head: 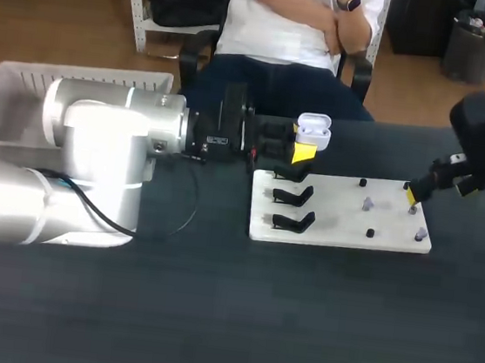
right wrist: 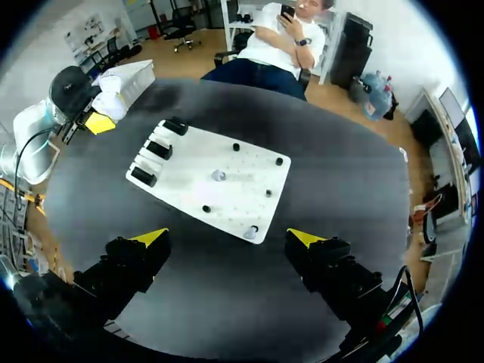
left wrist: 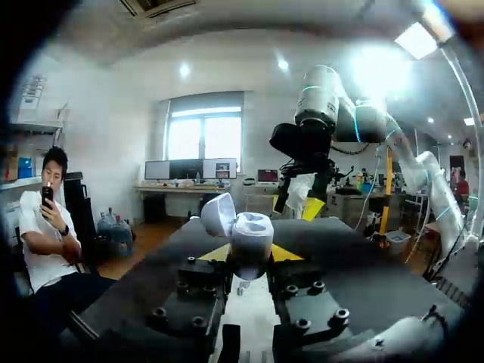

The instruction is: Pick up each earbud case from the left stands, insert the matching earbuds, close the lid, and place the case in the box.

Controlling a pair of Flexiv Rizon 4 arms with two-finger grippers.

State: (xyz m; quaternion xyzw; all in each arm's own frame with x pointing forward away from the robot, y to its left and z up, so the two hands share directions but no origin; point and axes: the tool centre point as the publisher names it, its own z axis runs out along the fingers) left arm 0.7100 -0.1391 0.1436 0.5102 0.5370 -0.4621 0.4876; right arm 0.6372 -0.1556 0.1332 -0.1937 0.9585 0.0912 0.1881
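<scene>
Nearest on the table (head: 209,318) lies the white board (head: 337,236), its long axis running 9 to 3 o'clock in the head view. Three black stands (head: 294,197) line its 9 o'clock end, all bare, and small pale pieces I take for earbuds (head: 420,235) sit among black pegs (head: 362,183) toward its 3 o'clock end. The right hand (right wrist: 227,239) hangs over that 3 o'clock end, its fingers (right wrist: 321,265) spread wide with nothing in them. In its own wrist view one earbud sits under it, roughly between the two yellow tips (right wrist: 151,237), and another lies further ahead near the board's middle. Beyond the board's far 9 o'clock corner the left hand (left wrist: 243,255) is clamped on the white earbud case (head: 313,130), a finger on each side, holding it off the table with the lid (left wrist: 218,214) swung open and the wells looking empty. From the right hand the case lies at about 10 o'clock, well apart across the board. The right arm (head: 484,139) is plainly nearer the earbuds, so the coming move looks to be its descent onto the one beneath it, then a carry to the case. The box (head: 8,89) stands at the far 9 o'clock side, behind the left arm (head: 99,130).
</scene>
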